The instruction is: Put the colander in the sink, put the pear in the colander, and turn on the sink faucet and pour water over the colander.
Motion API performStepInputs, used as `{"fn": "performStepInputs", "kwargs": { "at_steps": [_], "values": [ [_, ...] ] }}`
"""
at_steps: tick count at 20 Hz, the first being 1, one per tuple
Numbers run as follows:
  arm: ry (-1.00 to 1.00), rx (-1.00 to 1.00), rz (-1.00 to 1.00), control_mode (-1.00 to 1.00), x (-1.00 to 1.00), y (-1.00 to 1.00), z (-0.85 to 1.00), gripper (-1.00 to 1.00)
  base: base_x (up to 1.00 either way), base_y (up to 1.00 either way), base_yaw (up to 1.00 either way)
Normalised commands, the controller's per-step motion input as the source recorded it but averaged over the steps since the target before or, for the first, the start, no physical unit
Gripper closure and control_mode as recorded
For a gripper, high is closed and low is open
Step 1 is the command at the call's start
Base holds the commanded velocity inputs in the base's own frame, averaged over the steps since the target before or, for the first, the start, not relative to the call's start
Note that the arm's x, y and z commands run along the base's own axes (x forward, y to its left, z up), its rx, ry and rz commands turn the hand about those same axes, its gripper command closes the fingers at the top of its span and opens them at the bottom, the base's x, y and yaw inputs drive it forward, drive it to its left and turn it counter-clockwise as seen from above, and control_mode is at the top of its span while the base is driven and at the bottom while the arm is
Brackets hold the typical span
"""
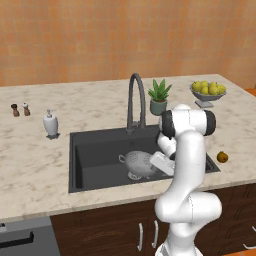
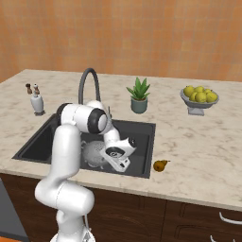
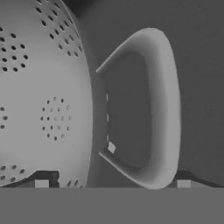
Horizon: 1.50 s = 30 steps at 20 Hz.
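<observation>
The silver perforated colander [image 1: 137,162] [image 2: 94,152] rests inside the dark sink [image 1: 95,150] [image 2: 142,137]. My gripper [image 3: 113,183] is low in the basin at the colander's right side, open. Its two fingertips [image 3: 41,183] stand wide apart on either side of the colander's loop handle [image 3: 164,100] without touching it. The perforated colander wall [image 3: 43,100] takes up the left of the hand view. The small yellow-orange pear [image 1: 222,157] [image 2: 160,165] lies on the counter just right of the sink. The dark gooseneck faucet [image 1: 134,97] [image 2: 89,82] arches over the basin's back edge; no water runs.
A potted plant [image 1: 159,97] [image 2: 139,97] stands behind the sink. A grey bowl of yellow-green fruit [image 1: 208,92] [image 2: 199,98] sits at the back right. A white soap dispenser [image 1: 50,124] [image 2: 37,103] and two shakers [image 1: 20,109] stand left of the sink.
</observation>
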Motion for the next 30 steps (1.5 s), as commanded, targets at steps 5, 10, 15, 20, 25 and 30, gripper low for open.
{"fn": "performStepInputs", "kwargs": {
  "at_steps": [5, 10, 15, 20, 25, 30],
  "values": [
    [0.00, 0.00, 0.07, -1.00, -0.05, 0.10, 0.13, -1.00, 0.00, 0.00, 0.00],
    [0.00, -0.01, 0.15, -1.00, -0.50, -0.05, 0.35, -1.00, 0.00, 0.00, 0.00],
    [-0.07, 0.05, 0.06, -1.00, -0.60, -0.07, 0.97, -1.00, 0.00, 0.00, 0.00],
    [-0.06, 0.11, 0.02, -1.00, -0.38, -0.02, 1.00, -1.00, 0.00, 0.00, 0.00],
    [0.00, 0.04, 0.00, -1.00, -0.45, -0.21, 1.00, -1.00, 0.00, 0.00, 0.00],
    [0.00, 0.00, 0.00, -1.00, -0.43, -0.36, 1.00, -1.00, 0.00, 0.00, 0.00]
  ]
}}
